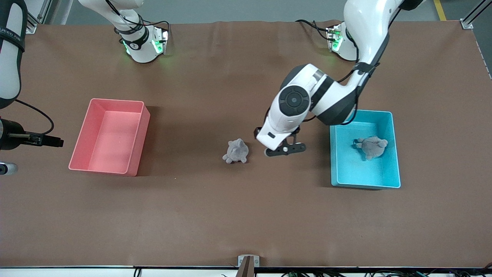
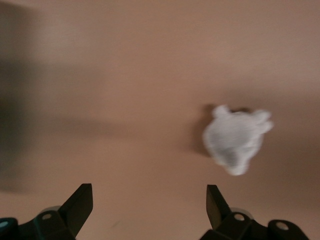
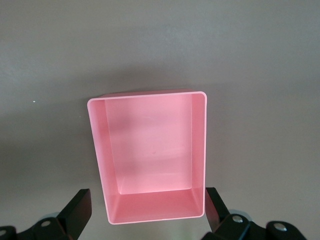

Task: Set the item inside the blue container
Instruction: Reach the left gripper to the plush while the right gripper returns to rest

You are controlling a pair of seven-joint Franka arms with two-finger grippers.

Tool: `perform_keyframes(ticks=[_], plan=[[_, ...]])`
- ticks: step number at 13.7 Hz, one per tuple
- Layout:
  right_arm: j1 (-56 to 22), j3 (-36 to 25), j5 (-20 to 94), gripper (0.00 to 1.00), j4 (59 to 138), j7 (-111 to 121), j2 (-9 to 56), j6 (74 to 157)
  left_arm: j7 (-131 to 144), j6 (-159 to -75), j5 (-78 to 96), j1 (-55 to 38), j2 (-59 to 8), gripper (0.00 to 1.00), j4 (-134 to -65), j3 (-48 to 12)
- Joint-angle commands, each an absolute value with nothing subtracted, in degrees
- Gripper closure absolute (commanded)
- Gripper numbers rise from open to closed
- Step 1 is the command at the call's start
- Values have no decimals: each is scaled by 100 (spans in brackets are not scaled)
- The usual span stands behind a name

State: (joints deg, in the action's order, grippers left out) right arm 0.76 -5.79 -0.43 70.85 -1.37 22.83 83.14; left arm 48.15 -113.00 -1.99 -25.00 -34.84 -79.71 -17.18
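Brown matte sheeting covers my table, flat and faintly creased near the robot bases. On it I see two rectangular plastic bins of the same size, both smooth-walled with rounded corners. My blue container sits toward the left arm's end of the table, a glossy cyan tub, and one grey plush toy already lies inside it on the floor of the bin, soft and lumpy with stubby limbs. My pink bin sits toward the right arm's end of the table, well apart from the blue one, with nothing inside it.

Between the two bins, a second grey plush toy lies on the bare sheeting, fuzzy and rounded, with small ears or paws sticking out. It is outside the blue container and nothing touches it.

My left gripper hangs well above the table between that toy and the blue container; its black fingers are spread wide with nothing between them. My right gripper waits over the pink bin, fingers likewise spread wide and holding nothing.
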Motion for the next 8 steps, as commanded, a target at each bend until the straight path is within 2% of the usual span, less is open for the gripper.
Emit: perform_keyframes(ticks=[1, 4, 8], plan=[[114, -510, -123, 0, 6996, -132, 2241, 8235, 4912, -11941, 113, -2671, -3743, 0, -7761, -1696], [386, -545, 525, 0, 7005, -149, 2189, 8209, 5228, -12864, 141, -2900, -4042, 0, -7761, -1696], [422, -501, 536, 0, 7040, -79, 2074, 8095, 5221, -13815, 97, -3199, -4613, 0, -7778, -1661]])
